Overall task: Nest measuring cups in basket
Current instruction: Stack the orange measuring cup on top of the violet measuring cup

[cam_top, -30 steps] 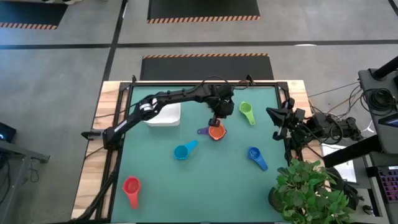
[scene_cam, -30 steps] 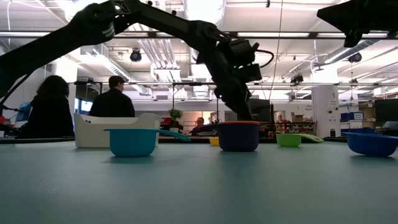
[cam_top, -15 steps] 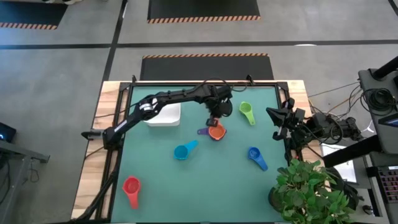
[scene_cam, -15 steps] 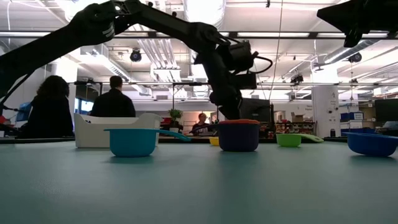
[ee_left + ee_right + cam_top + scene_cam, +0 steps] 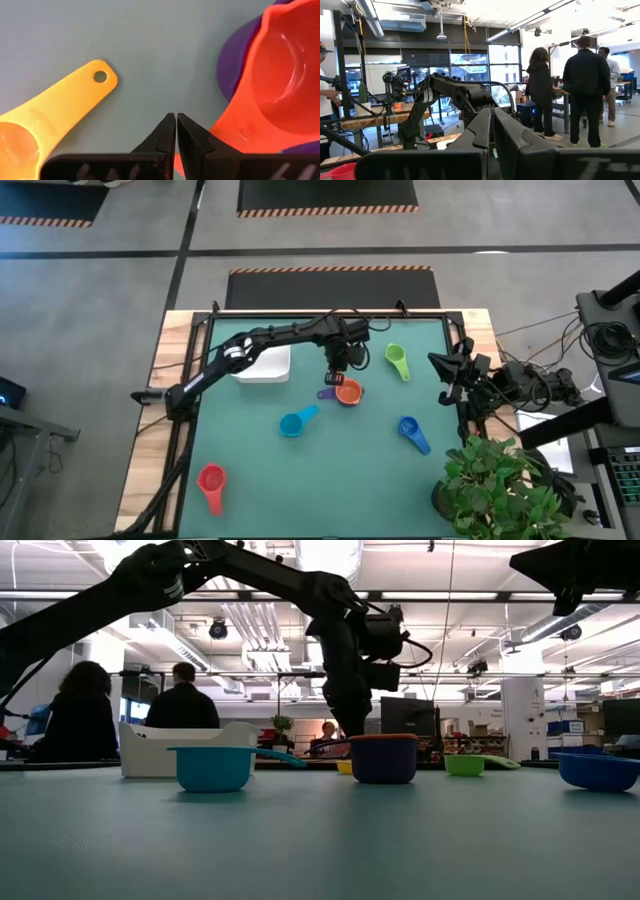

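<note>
My left gripper is shut and hangs low over the mat between the yellow cup and the orange cup, touching neither. The orange cup sits nested inside the purple cup, whose handle points left. The green cup, light blue cup, dark blue cup and red cup stand apart on the mat. The white basket rests at the far left. My right gripper waits shut at the right edge.
A potted plant stands at the table's near right corner. The wooden table edge frames the green mat. People stand and sit in the room beyond the far edge. Open mat lies in the near middle.
My left gripper has drawn back from over the orange cup, moving mainly to the left. The orange cup has stayed nested in the purple one but has turned.
</note>
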You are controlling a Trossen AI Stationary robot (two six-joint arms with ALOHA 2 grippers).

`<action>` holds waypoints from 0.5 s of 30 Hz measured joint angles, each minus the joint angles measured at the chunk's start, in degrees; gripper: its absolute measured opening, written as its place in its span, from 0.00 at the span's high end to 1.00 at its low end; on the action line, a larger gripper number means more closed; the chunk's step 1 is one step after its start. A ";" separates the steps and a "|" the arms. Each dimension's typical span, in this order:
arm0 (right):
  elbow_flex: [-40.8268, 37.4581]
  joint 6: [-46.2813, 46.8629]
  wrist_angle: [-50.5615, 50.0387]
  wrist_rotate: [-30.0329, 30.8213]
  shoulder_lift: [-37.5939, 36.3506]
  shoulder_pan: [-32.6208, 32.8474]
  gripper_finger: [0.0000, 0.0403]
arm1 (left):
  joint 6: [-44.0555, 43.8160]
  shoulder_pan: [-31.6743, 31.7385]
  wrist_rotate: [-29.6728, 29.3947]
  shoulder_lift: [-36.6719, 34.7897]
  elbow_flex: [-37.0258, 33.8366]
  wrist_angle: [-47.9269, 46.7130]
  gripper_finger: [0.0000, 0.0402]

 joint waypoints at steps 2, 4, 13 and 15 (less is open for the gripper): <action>0.00 0.00 0.00 0.00 0.00 0.00 0.98 | -0.51 -0.18 0.00 -0.14 0.00 -0.08 1.00; 0.00 0.00 0.00 0.00 0.00 0.00 0.98 | -0.92 -0.37 -0.25 -0.48 0.00 -0.59 1.00; 0.01 0.11 -0.02 0.00 0.00 0.00 0.98 | -3.47 -0.71 -3.38 -2.12 0.02 -4.01 1.00; 0.02 0.11 -0.02 -0.01 0.00 0.00 0.98 | -3.44 -0.82 -5.45 -2.12 0.02 -3.83 1.00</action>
